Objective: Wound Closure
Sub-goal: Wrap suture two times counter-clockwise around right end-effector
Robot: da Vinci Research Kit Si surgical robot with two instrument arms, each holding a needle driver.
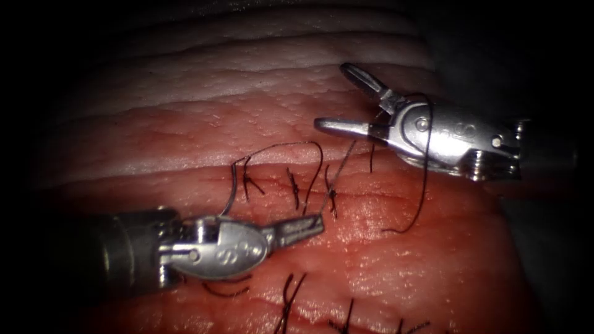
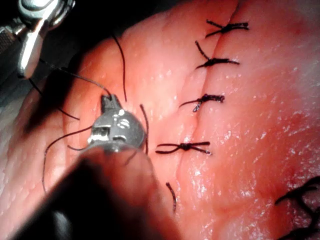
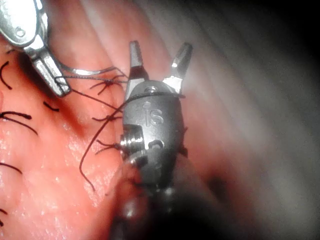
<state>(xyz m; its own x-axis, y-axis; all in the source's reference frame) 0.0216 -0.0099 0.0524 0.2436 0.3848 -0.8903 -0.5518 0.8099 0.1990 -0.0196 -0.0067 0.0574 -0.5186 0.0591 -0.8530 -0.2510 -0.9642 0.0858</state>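
Note:
My left tool comes in from the lower left, jaws shut on the dark thread beside the tied stitches of the cut. That thread rises to my right tool, whose jaws stand open above the tissue and hold nothing. A loop of thread drapes over the right tool's body and hangs onto the tissue. The thin curved needle lies by the left tool's wrist, held by neither tool. The left wrist view shows the left jaws shut on thread. Open right jaws appear in the right wrist view.
Several knotted stitches with short cut ends close the cut. A second row of dark stitches lies nearer the front edge. The left tool and the silvery needle sit close beside the right jaws.

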